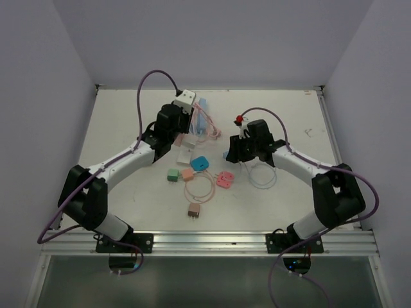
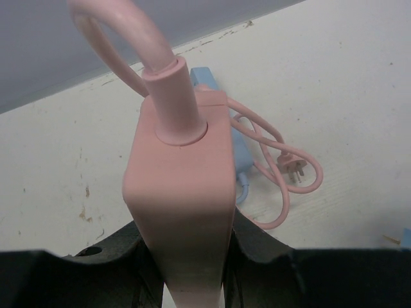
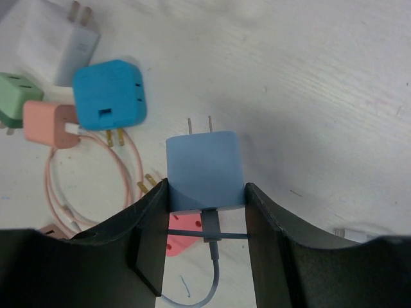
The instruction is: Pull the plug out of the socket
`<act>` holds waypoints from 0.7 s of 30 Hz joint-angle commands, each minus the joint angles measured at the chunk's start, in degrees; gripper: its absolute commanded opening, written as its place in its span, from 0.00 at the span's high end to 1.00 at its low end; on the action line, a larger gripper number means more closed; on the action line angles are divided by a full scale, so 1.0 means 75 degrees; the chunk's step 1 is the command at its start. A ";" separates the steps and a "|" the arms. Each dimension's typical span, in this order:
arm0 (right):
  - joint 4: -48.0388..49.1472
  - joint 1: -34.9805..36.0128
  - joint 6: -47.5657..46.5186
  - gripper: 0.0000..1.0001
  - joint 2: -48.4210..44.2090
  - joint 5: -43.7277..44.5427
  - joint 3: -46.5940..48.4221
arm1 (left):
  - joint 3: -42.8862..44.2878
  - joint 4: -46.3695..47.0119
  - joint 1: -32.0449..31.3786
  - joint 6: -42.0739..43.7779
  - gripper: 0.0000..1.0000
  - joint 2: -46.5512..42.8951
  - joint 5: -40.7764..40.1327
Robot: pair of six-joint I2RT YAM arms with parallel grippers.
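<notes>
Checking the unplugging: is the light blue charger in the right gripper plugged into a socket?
No, the light blue charger in the right gripper shows both prongs bare.

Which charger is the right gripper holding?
The light-blue charger, in the right gripper; the dark-blue, green, peach and white ones lie loose on the table.

Top view overhead, facing down; wrist views close, sharing table [image 1: 295, 115].

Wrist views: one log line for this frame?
left tool: shut on pink socket block | right tool: shut on blue plug | prongs: bare, out of socket | state: unplugged
</notes>
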 commanded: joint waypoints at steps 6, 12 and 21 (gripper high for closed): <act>0.1026 -0.0179 0.0523 0.48 0.0783 0.0200 -0.0177 | 0.0324 0.0395 0.0055 -0.0793 1.00 -0.0976 0.0363; 0.1168 -0.0167 0.0021 0.17 0.0304 -0.0350 -0.0108 | -0.0074 0.0723 0.0055 -0.0898 1.00 -0.1047 0.0363; 0.1895 0.0441 -0.0694 0.05 -0.0038 -0.1874 0.0535 | -0.0262 0.0829 0.0055 -0.1062 1.00 -0.1035 0.0469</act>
